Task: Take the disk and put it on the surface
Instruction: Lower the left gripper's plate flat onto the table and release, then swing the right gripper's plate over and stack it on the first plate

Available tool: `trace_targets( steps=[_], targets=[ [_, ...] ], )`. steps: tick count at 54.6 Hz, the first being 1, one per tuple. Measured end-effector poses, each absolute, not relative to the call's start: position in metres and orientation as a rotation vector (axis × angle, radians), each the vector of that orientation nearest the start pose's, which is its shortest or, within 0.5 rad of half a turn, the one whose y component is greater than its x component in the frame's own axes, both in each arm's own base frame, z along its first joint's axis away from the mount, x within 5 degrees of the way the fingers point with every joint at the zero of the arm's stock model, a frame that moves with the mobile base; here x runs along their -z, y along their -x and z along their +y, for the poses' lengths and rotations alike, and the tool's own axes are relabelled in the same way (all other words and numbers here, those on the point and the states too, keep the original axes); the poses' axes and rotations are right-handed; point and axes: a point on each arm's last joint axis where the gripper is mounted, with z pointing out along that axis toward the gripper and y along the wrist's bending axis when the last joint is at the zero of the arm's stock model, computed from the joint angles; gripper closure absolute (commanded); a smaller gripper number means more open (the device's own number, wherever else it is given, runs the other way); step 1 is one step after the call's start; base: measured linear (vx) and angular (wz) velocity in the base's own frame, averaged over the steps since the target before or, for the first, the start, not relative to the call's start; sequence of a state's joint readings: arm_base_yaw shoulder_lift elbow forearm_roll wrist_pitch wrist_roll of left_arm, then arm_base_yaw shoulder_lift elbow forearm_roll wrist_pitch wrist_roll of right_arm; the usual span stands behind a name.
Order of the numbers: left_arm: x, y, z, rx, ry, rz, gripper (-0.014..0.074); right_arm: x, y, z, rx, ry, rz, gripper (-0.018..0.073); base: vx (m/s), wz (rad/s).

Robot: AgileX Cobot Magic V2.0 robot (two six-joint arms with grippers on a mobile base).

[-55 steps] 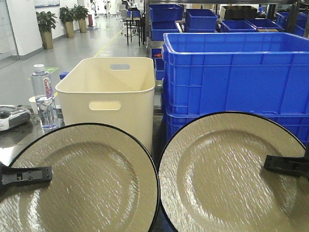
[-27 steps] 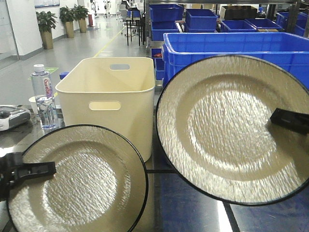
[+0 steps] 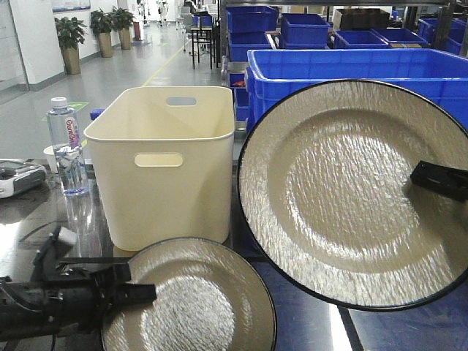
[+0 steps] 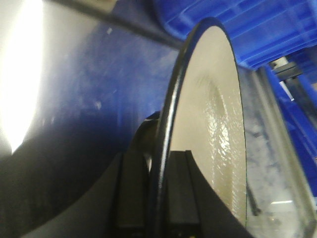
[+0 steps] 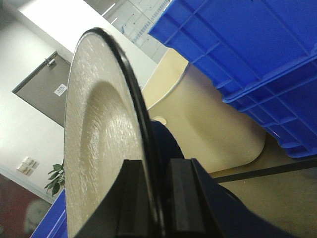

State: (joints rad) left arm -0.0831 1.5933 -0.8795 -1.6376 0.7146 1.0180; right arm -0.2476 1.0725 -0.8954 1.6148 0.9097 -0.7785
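Low over the shiny dark stainless-steel tabletop, pinched the nearer round beige black-rimmed disk by its rim in the left gripper, needed to settle it flat before letting go; clamped a second such disk aloft in the right gripper

The table is a dark, mirror-bright steel top with a blue cast and a white glare at 5 o'clock. A black tape line runs level across its middle, and another slants off toward 5 o'clock. A cream plastic tub with slot handles stands upright on it, at about 10 o'clock from the centre. Farther out at 9 o'clock a clear water bottle stands upright with a white cup just behind it. A grey device sits at the table's edge. At 7 o'clock a black-rimmed plate lies low over the top; whether it touches cannot be told.
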Motion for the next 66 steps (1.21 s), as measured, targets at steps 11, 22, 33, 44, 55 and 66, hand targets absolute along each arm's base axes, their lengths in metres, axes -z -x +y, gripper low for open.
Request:
trace_targets(
  steps=[11,22,33,44,55,66],
  targets=[
    [-0.235,-0.314,-0.092,1.156,0.129,2.199,0.0363,-0.387,-0.218,0.019,-1.184,-0.196,1.716,0.0568,0.00,0.00],
    [-0.236,-0.314,-0.094,1.122,0.036,2.176,0.0154,-0.387,-0.218,0.019,-1.184,-0.195,1.716,0.0568,0.00,0.00],
    [-0.235,-0.315,-0.092,1.006,-0.115,2.144,0.0048,-0.387,-0.218,0.019,-1.183,-0.191,1.716,0.0568,0.00,0.00],
    [-0.233,-0.320,-0.083,0.847,-0.188,2.125,0.0048,-0.387,-0.218,0.019,-1.172,-0.177,1.715,0.0568,0.00,0.00],
    [-0.238,-0.324,-0.058,0.749,-0.121,2.104,0.0068,-0.387,-0.218,0.019,-1.161,-0.174,1.716,0.0568,0.00,0.00],
    [-0.279,-0.310,-0.034,0.684,-0.093,1.975,0.0232,-0.369,-0.238,0.025,-1.154,-0.204,1.793,0.0568,0.00,0.00]
  ],
)
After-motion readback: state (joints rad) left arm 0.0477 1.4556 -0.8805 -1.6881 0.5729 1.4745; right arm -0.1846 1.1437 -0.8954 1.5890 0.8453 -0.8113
